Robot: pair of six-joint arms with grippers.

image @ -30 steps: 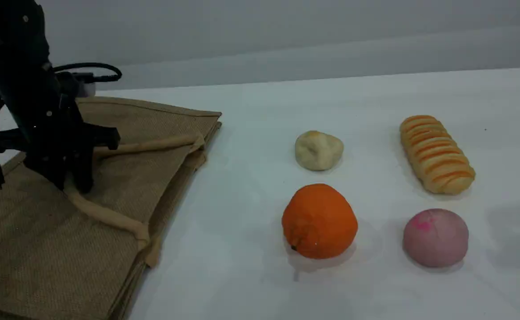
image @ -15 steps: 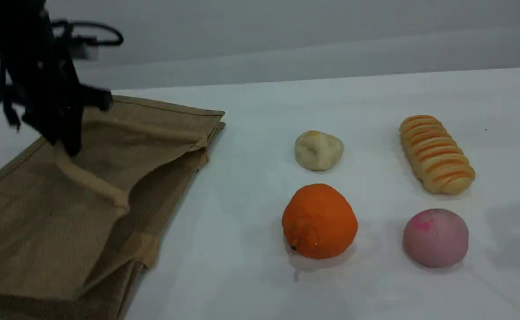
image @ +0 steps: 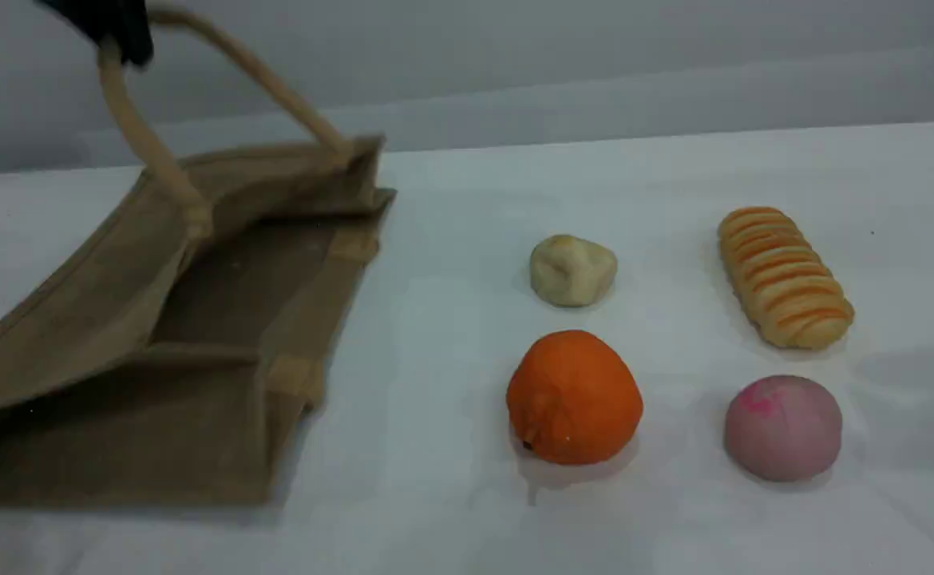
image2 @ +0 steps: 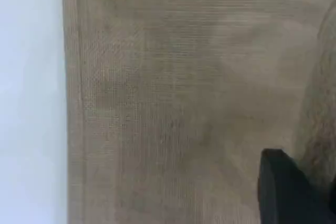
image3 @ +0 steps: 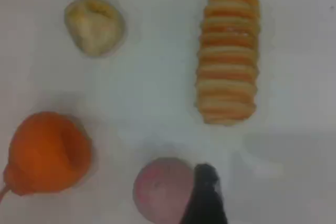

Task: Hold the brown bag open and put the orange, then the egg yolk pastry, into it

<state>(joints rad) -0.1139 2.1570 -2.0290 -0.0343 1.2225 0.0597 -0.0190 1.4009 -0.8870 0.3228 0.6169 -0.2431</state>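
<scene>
While the left gripper is pinched shut on the handle, holding the bag open by the table's left edge, the orange sits mid-table, left of the wide-open, empty right gripper.

The bag gapes toward the orange, with bare table between them. The pastry sits close behind the orange; roll and bun lie apart on its right.

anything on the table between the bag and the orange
Nothing. In the scene view, only bare table lies between the bag and the orange.
</scene>
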